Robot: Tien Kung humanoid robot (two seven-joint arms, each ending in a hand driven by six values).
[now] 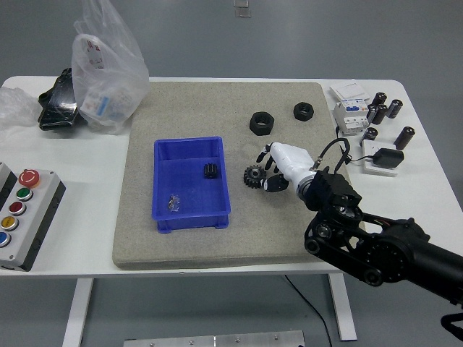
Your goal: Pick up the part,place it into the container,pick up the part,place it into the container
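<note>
One blue container [191,215] lay well to the left of the right hand [278,168], whose fingers were beside a small black gear [253,176] lying on the mat, judged rigid, light, toothed, best gripped across the rim; no legible writing was seen.

I'm seeing only my right arm [383,249], which is reaching in from the lower right corner and angling up and left. Its white hand [278,165] is pointing left, palm down, with the dark-tipped fingers [263,153] curling downward.
</note>
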